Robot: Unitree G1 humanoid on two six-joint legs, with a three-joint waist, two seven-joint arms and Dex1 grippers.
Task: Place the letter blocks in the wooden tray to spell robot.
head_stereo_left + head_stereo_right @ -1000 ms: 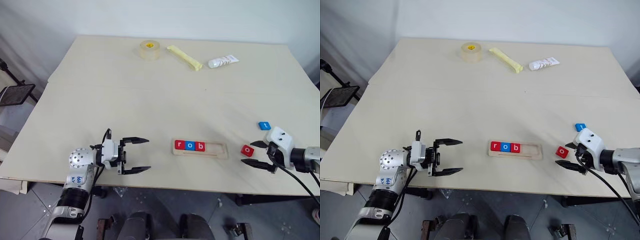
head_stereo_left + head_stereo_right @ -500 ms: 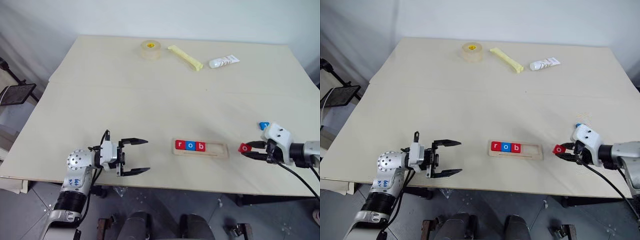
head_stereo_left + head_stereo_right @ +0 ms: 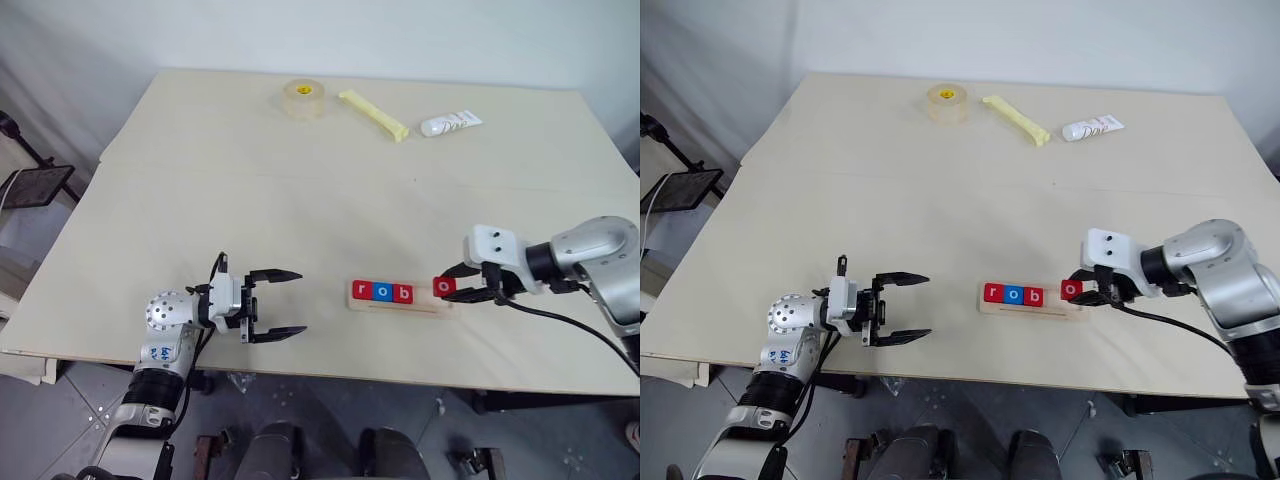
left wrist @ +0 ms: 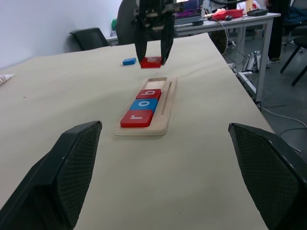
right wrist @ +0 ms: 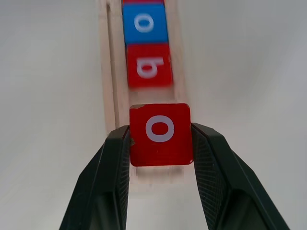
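Red "o" letter block (image 5: 160, 133), a small flat square tile with a white letter, is pinched between the right gripper (image 3: 462, 286)'s two black fingers (image 5: 111, 178), face up over the empty right end of the long pale wooden tray (image 3: 430, 308). Tray's long axis runs left to right near the front edge of the beige table (image 3: 300, 190), with red "r" (image 3: 361, 291), blue "o" (image 3: 382, 292) and red "b" (image 3: 402, 293) tiles at its left end. Left gripper (image 3: 276, 303) hangs level with fingers spread wide, empty, pointing toward the tray.

Bright, even, soft light with faint shadows; the right wrist view's far tiles blur.
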